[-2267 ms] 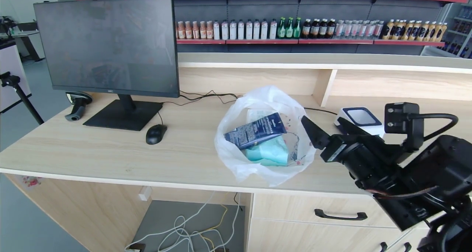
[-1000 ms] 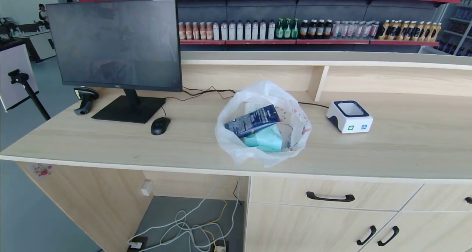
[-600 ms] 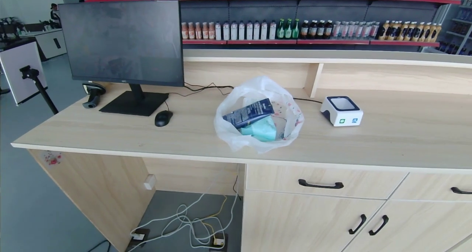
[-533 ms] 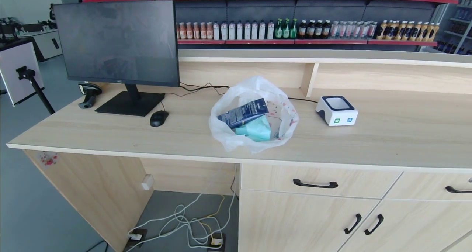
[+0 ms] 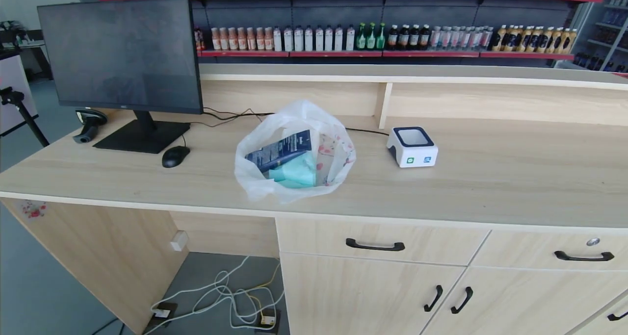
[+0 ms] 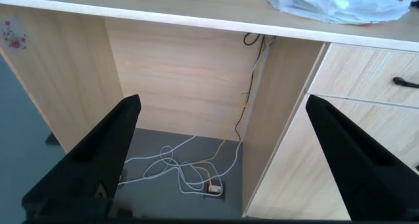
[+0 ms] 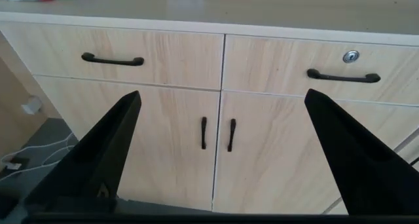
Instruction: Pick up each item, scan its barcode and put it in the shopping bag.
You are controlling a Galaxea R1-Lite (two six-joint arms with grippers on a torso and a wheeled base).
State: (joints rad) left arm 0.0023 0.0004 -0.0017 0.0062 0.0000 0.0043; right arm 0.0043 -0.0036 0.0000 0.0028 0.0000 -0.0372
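Spread wide and empty: left claw and right claw, low before the table. Up above the left claw, shopping bag holding blue box and teal pack. Looks like bagging done; next, hunting for any item left to scan.

You will find no legible text at this moment. The dark blue packet in the shopping bag carries pale print too small to read. The white scanner shows 2 small square signs on its front, 1 green and 1 blue. The monitor bears a tiny unreadable mark on its lower bezel, and the labels on the shelf bottles are equally unreadable.
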